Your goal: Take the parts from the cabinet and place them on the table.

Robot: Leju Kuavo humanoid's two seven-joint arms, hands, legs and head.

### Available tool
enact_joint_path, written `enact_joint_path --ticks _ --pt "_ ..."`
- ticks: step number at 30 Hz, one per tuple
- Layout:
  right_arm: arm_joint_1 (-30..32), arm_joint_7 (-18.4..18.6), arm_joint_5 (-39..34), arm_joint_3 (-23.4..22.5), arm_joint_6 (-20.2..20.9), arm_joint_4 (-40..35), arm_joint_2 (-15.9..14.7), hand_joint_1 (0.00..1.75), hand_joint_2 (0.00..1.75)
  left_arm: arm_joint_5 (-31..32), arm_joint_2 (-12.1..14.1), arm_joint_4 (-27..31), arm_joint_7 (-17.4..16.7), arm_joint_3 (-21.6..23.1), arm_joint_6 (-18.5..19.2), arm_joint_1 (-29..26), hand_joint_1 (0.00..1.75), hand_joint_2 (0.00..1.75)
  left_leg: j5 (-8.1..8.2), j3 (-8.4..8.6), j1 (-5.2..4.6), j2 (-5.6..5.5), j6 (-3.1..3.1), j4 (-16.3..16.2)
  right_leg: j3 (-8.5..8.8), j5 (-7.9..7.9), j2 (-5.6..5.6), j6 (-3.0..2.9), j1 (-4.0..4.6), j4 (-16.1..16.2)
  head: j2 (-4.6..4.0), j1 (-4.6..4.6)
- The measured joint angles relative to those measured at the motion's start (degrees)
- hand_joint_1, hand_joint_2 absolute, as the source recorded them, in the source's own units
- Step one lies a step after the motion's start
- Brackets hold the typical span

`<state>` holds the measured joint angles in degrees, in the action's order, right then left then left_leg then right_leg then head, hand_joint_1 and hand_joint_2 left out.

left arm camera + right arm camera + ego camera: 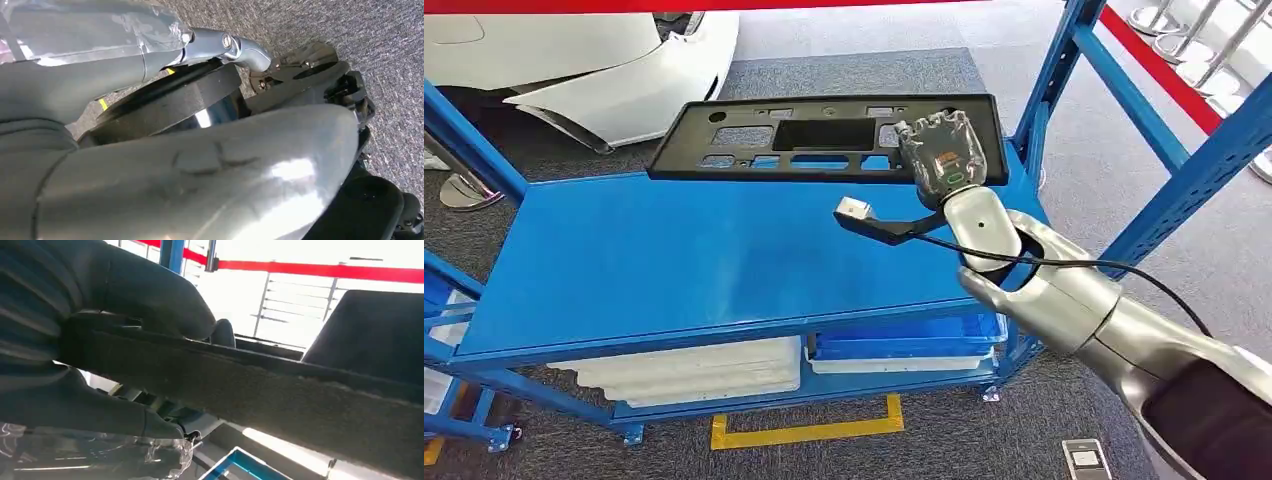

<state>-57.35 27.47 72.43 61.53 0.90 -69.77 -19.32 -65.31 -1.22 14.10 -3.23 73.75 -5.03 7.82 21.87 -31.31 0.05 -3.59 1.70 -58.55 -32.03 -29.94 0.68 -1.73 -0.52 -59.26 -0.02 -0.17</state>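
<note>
right hand (942, 152) clasps the near-right edge of the black panel (824, 135), which is held up in the air above the back of the blue shelf top (684, 270); the right wrist view shows the thumb (150, 295) over the panel edge (280, 385). left hand's state cannot be told. risk, as judged: the long panel, held at one end, may pivot, sag or catch a blue upright (1049, 75) when moved.
</note>
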Motion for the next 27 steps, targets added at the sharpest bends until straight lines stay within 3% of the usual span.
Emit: enact_joint_path --ticks 8,15,19,20,21,22,24,25,26,27 --pt "0.03 -0.13 -2.78 0.00 -1.05 -0.07 0.35 1.75 1.75 -0.22 -0.02 0.00 -0.96 0.00 -0.46 -0.08 0.00 0.00 0.00 0.00 0.03 0.00 0.00 0.00 0.00 0.00 0.00 0.00 0.03 0.00 -0.02 -0.09" --pt "0.03 1.09 -5.83 0.00 -1.53 -0.07 0.44 1.75 1.75 -0.33 0.00 0.00 -1.66 0.00 -0.46 -0.12 0.00 0.00 0.09 -0.48 -0.03 0.00 -0.21 -0.62 -0.20 0.21 -0.06 0.35 -0.09 0.04 0.00 -0.44" --pt "0.00 1.49 -6.69 -0.02 -1.73 -0.09 0.50 1.75 1.75 -0.29 0.00 0.00 -1.66 0.00 -0.35 -0.12 0.00 0.00 -0.04 -0.81 -0.13 0.01 -0.91 -0.73 -0.26 0.54 -0.07 0.91 -0.20 0.45 -0.02 -0.52" --pt "-0.05 1.53 -6.80 -0.02 -1.73 -0.15 0.50 1.75 1.75 -0.27 -0.02 0.00 -1.66 0.00 -0.35 -0.08 0.00 0.00 -0.56 -0.48 0.09 0.06 -1.51 0.42 0.04 0.71 -0.05 1.28 -0.06 0.76 0.00 -0.68" --pt "-0.03 1.64 -6.84 -0.04 -1.79 -0.22 0.44 1.75 1.75 -0.26 -0.02 0.00 -1.68 0.00 -0.35 -0.12 0.00 0.00 -1.39 0.60 0.48 0.20 -1.64 1.37 -0.10 -0.07 -0.20 1.40 0.00 0.13 0.00 -0.55" --pt "-0.31 1.68 -6.86 -0.04 -1.90 -0.22 0.44 1.75 1.75 -0.26 -0.02 0.00 -1.68 0.00 -0.31 -0.16 0.00 0.00 -1.72 0.64 0.53 0.24 -1.92 1.85 -1.35 -1.72 -0.22 1.57 0.12 -2.08 -0.02 -0.04" --pt "-0.24 1.75 -7.10 -0.04 -2.08 -0.24 0.46 1.75 1.75 -0.22 -0.02 0.00 -1.66 0.00 -0.31 -0.16 0.00 0.00 -1.84 0.35 0.58 0.30 -2.00 1.85 -5.54 -5.42 -0.23 1.82 -0.14 -10.45 -0.02 0.48" --pt "-0.03 1.84 -7.21 -0.04 -2.12 -0.24 0.44 1.75 1.75 -0.20 -0.02 0.00 -1.68 0.00 -0.31 -0.17 0.00 0.00 -1.82 0.29 0.58 0.30 -2.01 1.81 -7.53 -6.42 -0.23 1.98 -0.34 -14.22 -0.02 0.68" --pt "0.11 1.90 -7.36 -0.02 -2.12 -0.24 0.42 1.75 1.75 -0.20 -0.02 0.00 -1.68 0.00 -0.31 -0.22 0.00 0.00 -1.77 0.26 0.64 0.26 -1.95 1.69 -8.78 -5.98 -0.23 2.20 -0.53 -16.08 0.00 0.87" --pt "0.15 1.95 -7.52 -0.02 -2.12 -0.24 0.42 1.75 1.75 -0.18 -0.02 0.00 -1.70 0.00 -0.31 -0.30 0.00 0.00 -1.59 0.25 0.74 0.16 -1.73 1.53 -8.67 -4.01 -0.23 2.36 -0.73 -14.84 0.00 1.12"
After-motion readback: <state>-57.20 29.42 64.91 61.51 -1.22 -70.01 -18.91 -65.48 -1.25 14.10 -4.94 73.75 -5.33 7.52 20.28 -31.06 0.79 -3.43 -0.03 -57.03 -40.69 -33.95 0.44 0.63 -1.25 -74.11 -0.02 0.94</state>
